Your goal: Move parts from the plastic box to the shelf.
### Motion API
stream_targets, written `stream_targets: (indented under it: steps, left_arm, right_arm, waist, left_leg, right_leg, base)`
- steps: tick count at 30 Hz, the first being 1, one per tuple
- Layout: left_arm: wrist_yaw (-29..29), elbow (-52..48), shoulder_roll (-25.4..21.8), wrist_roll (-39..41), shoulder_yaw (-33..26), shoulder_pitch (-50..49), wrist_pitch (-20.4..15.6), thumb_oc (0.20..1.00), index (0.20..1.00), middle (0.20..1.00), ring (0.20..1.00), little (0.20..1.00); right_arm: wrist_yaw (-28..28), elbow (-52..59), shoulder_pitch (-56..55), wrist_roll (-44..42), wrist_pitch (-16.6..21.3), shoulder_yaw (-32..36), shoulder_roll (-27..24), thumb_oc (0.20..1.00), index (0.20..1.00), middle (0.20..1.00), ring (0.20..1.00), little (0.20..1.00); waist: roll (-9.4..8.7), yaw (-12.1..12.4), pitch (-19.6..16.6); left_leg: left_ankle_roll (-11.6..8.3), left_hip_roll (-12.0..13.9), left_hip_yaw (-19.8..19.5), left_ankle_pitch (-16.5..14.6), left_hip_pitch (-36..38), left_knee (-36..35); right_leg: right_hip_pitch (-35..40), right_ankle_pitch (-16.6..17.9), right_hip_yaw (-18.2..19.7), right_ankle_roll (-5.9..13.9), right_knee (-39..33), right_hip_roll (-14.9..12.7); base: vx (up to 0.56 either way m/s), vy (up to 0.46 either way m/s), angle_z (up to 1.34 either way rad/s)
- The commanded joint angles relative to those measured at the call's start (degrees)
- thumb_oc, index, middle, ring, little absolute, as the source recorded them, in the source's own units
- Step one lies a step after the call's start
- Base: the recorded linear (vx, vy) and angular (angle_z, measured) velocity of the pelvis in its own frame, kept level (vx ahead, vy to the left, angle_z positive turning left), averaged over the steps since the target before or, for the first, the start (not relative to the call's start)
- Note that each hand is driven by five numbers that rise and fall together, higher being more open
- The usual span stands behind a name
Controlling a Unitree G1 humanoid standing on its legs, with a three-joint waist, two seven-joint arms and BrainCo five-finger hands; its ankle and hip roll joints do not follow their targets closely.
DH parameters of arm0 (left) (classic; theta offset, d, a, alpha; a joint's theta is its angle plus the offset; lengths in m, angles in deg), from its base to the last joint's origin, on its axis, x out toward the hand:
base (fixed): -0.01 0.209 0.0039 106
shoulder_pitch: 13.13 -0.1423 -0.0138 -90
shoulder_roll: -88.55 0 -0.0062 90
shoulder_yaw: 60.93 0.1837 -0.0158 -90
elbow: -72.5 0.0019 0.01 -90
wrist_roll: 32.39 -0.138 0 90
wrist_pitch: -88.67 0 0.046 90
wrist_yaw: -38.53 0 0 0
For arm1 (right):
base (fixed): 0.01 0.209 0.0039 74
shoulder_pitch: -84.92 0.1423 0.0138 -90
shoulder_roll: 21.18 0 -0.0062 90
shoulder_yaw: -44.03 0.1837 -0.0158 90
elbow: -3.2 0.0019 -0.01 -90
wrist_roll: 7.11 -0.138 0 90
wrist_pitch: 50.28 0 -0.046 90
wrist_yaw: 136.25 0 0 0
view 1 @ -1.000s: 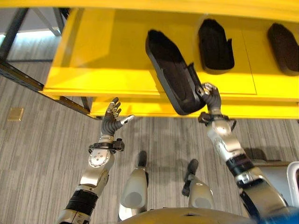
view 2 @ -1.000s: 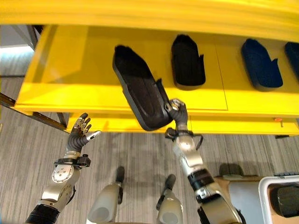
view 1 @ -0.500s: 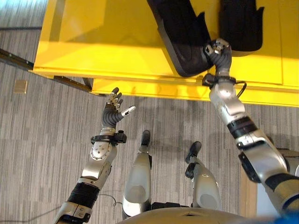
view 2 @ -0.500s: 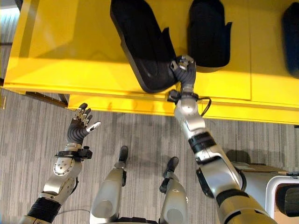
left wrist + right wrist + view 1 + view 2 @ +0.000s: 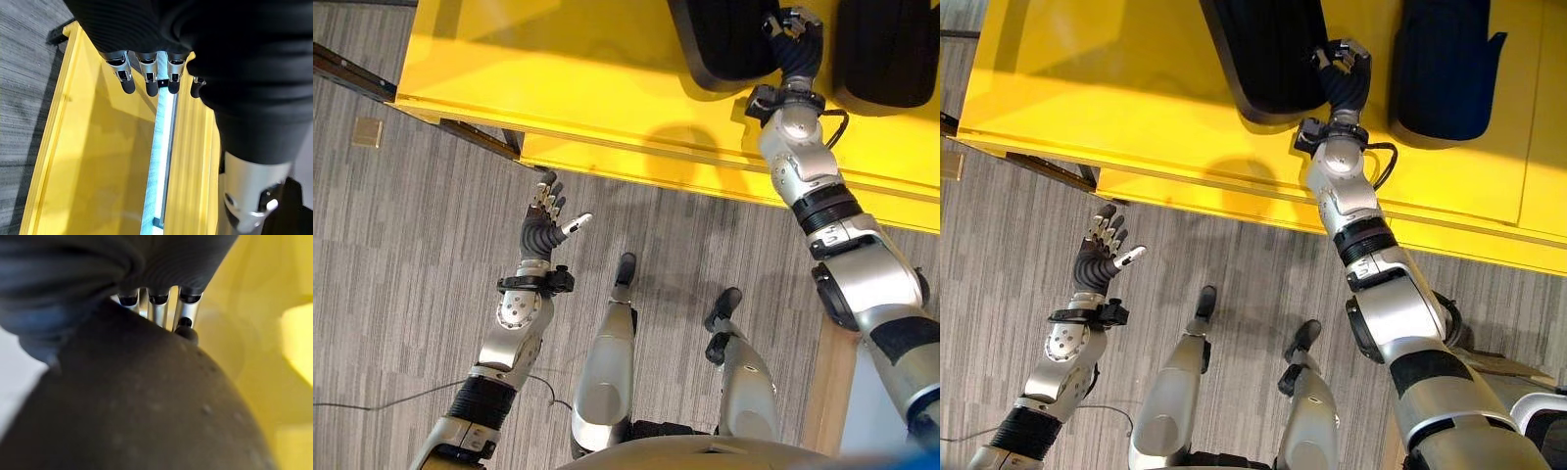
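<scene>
right eye view: my right hand (image 5: pixel 1344 70) grips a black part (image 5: pixel 1268 54) on the yellow shelf (image 5: pixel 1126 98), top cut off; second part (image 5: pixel 1445 69) at 3 o'clock; left hand (image 5: pixel 1100 257) spread wide.

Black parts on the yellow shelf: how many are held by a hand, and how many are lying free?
Held by the right hand: 1 black part
Lying free on the yellow shelf: 1 black part
Total: 2

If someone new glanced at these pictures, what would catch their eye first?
The bright yellow shelf stands out first, with the right hand curled on a large black part lying on it. A second dark part lies just beside it, while the left hand hangs open over the grey floor.
</scene>
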Motion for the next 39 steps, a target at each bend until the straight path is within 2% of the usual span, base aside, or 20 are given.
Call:
stream_targets:
  steps: [1, 7, 8, 9, 10, 11, 12, 13, 14, 15, 16, 17, 18, 29, 39]
  left_arm:
    - [0.5, -8.0, -3.7, 1.3, 0.2, -1.0, -4.0, 1.0, 1.0, 1.0, 1.0, 1.0]
    - [0.5, -8.5, -4.3, 2.1, 1.5, 0.0, -4.4, 1.0, 1.0, 1.0, 1.0, 1.0]
    - [0.8, -8.3, -4.3, 2.1, 1.8, 0.2, -4.5, 1.0, 1.0, 1.0, 1.0, 1.0]
    - [0.9, -8.4, -4.3, 2.1, 1.8, 0.2, -4.5, 1.0, 1.0, 1.0, 1.0, 1.0]
    - [0.9, -8.3, -4.3, 2.1, 2.2, 0.4, -4.5, 1.0, 1.0, 1.0, 1.0, 1.0]
    - [1.2, -8.0, -4.3, 2.0, 2.5, 0.8, -4.5, 1.0, 1.0, 1.0, 1.0, 1.0]
    - [1.2, -8.0, -4.3, 2.0, 2.5, 0.8, -4.5, 1.0, 1.0, 1.0, 1.0, 1.0]
    - [1.2, -7.8, -4.4, 1.9, 2.7, 1.1, -4.4, 1.0, 1.0, 1.0, 1.0, 1.0]
    - [1.4, -7.7, -4.4, 1.7, 2.9, 1.3, -4.5, 1.0, 1.0, 1.0, 1.0, 1.0]
    - [1.5, -7.5, -4.3, 1.6, 3.0, 1.6, -4.4, 1.0, 1.0, 1.0, 1.0, 1.0]
    - [1.6, -7.5, -4.3, 1.6, 3.2, 1.8, -4.4, 1.0, 1.0, 1.0, 1.0, 1.0]
    - [1.8, -7.5, -4.3, 1.5, 3.3, 2.0, -4.5, 1.0, 1.0, 1.0, 1.0, 1.0]
    - [2.1, -7.4, -4.2, 1.4, 3.5, 2.3, -4.6, 1.0, 1.0, 1.0, 1.0, 1.0]
    - [4.2, -6.9, -3.6, 0.8, 4.5, 3.4, -4.9, 1.0, 1.0, 1.0, 1.0, 1.0]
    - [5.4, -7.1, -3.2, 0.3, 5.3, 3.6, -5.2, 1.0, 1.0, 1.0, 1.0, 1.0]
  right_arm:
    - [0.1, 1.3, 6.0, -3.0, 4.6, -1.2, -3.7, 0.2, 0.2, 0.2, 0.2, 0.2]
    - [0.5, -6.6, 9.3, -5.8, 4.3, -2.1, -4.7, 0.2, 0.2, 0.2, 0.2, 0.2]
    - [0.4, -9.0, 9.6, -6.6, 4.1, -1.7, -4.3, 0.2, 0.2, 0.2, 0.2, 0.2]
    - [0.5, -9.1, 9.7, -6.7, 4.2, -1.8, -4.4, 0.2, 0.2, 0.2, 0.2, 0.2]
    - [0.4, -10.1, 9.6, -6.9, 4.1, -1.8, -4.1, 0.2, 0.2, 0.2, 0.2, 0.2]
    - [0.4, -11.7, 9.4, -7.6, 3.9, -1.6, -2.8, 0.2, 0.2, 0.2, 0.2, 0.2]
    - [0.4, -11.7, 9.4, -7.6, 3.9, -1.6, -2.9, 0.2, 0.2, 0.2, 0.2, 0.2]
    - [0.5, -12.6, 9.2, -7.7, 3.7, -1.7, -2.1, 0.2, 0.2, 0.2, 0.2, 0.2]
    - [0.5, -13.0, 9.0, -8.1, 3.7, -1.5, -1.4, 0.2, 0.2, 0.2, 0.2, 0.2]
    - [0.3, -13.6, 8.6, -8.6, 3.8, -1.1, -0.4, 0.2, 0.2, 0.2, 0.2, 0.2]
    - [0.1, -14.3, 8.5, -8.5, 3.6, -1.0, 0.1, 0.2, 0.2, 0.2, 0.2, 0.2]
    - [-0.1, -14.7, 8.4, -8.1, 3.5, -0.9, 0.6, 0.2, 0.2, 0.2, 0.2, 0.2]
    - [-0.7, -15.4, 8.4, -7.9, 3.6, -0.4, 1.9, 0.2, 0.2, 0.2, 0.2, 0.2]
    - [-4.3, -16.6, 7.1, -6.9, 4.5, 1.5, 7.0, 0.2, 0.2, 0.2, 0.2, 0.2]
    - [-7.9, -16.6, 4.9, -5.9, 5.5, 3.8, 8.7, 0.2, 0.2, 0.2, 0.2, 0.2]
  waist:
    - [-1.62, 1.4, -1.8]
    - [-1.09, 2.3, -1.4]
    - [-0.73, 2.8, -1.5]
    - [-0.81, 2.8, -1.1]
    - [-0.71, 2.9, -1.0]
    - [-0.39, 3.2, -1.1]
    - [-0.48, 3.2, -0.7]
    - [-0.3, 3.4, -1.0]
    - [-0.33, 3.4, -0.6]
    - [-0.23, 3.5, -0.5]
    - [-0.06, 3.7, -0.8]
    - [0.0, 3.7, -0.4]
    - [0.53, 4.1, -0.6]
    - [1.51, 4.5, 0.1]
    - [1.97, 4.6, 0.1]
  left_leg:
    - [-0.85, 2.6, 2.7, -7.7, 0.9, 6.8]
    - [-0.67, 1.8, 1.9, -7.8, -1.1, 7.7]
    - [-0.88, 2.0, 1.5, -9.2, -0.8, 7.8]
    - [-0.64, 1.6, 1.8, -7.9, -1.4, 7.9]
    - [-0.61, 1.5, 1.7, -7.8, -1.5, 7.9]
    - [-0.76, 1.7, 1.2, -9.1, -1.0, 7.9]
    - [-0.5, 1.3, 1.6, -7.8, -1.7, 8.1]
    - [-0.74, 1.6, 1.2, -9.1, -1.1, 8.0]
    - [-0.46, 1.2, 1.4, -7.8, -1.7, 8.2]
    - [-0.4, 1.1, 1.4, -7.9, -1.6, 8.2]
    - [-0.64, 1.4, 1.1, -9.2, -1.1, 8.2]
    - [-0.35, 0.9, 1.3, -8.0, -1.8, 8.6]
    - [-0.58, 1.2, 0.8, -9.6, -1.4, 8.8]
    - [-0.29, 0.6, 0.9, -9.7, -1.5, 9.1]
    - [-0.16, 0.1, 0.7, -9.7, -1.6, 8.9]
  right_leg:
    - [1.1, 3.8, 4.2, 3.28, 2.2, -4.0]
    - [0.7, 3.7, 3.6, 3.35, 2.1, -4.0]
    - [1.3, 2.6, 3.9, 3.99, 2.1, -3.6]
    - [0.9, 3.6, 3.4, 3.39, 1.9, -4.0]
    - [1.0, 3.7, 3.4, 3.44, 1.8, -3.9]
    - [1.6, 2.6, 3.7, 4.01, 1.8, -3.5]
    - [1.2, 3.7, 3.2, 3.42, 1.6, -3.9]
    - [1.8, 2.6, 3.6, 4.0, 1.7, -3.5]
    - [1.5, 3.7, 3.1, 3.42, 1.3, -3.9]
    - [1.7, 3.7, 3.0, 3.41, 1.2, -3.9]
    - [2.2, 2.7, 3.5, 4.0, 1.3, -3.5]
    - [1.9, 3.8, 3.0, 3.42, 1.0, -4.0]
    - [2.6, 2.6, 3.4, 4.03, 1.1, -3.5]
    - [3.3, 2.9, 3.3, 4.08, 0.3, -3.7]
    - [4.2, 3.0, 2.7, 4.33, -0.6, -3.6]
  base:
    - [0.0, 0.022, 0.11]
    - [0.0, 0.018, 0.06]
    - [-0.01, 0.01, 0.04]
    - [-0.02, 0.015, 0.05]
    - [-0.02, 0.011, 0.06]
    - [-0.02, 0.012, 0.08]
    - [0.06, -0.004, 0.06]
    - [-0.09, 0.027, 0.05]
    - [-0.01, 0.017, 0.04]
    - [-0.01, 0.009, 0.04]
    - [0.0, 0.0, 0.0]
    - [0.07, -0.009, 0.03]
    - [0.0, 0.0, 0.0]
    - [0.01, -0.001, 0.0]
    - [0.0, 0.0, 0.0]
